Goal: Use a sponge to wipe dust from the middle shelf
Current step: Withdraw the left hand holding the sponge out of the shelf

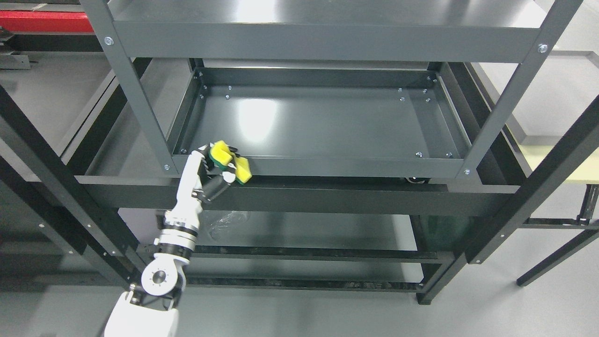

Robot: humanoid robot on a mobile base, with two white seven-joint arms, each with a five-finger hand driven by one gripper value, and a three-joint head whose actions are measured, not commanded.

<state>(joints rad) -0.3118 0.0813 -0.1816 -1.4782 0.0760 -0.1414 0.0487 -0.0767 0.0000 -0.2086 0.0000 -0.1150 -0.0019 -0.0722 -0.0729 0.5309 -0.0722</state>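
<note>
Currently we log: left robot hand (220,169) fingers curled around yellow-green sponge (230,161) | sponge at 7 o'clock of middle shelf (318,121), touching its front lip.

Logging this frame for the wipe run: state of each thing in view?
left hand: shut on sponge, at the shelf's front-left corner
sponge: yellow and green, gripped, at the front lip
middle shelf: bare, glossy, nothing lying on it
right hand: not in view
</note>
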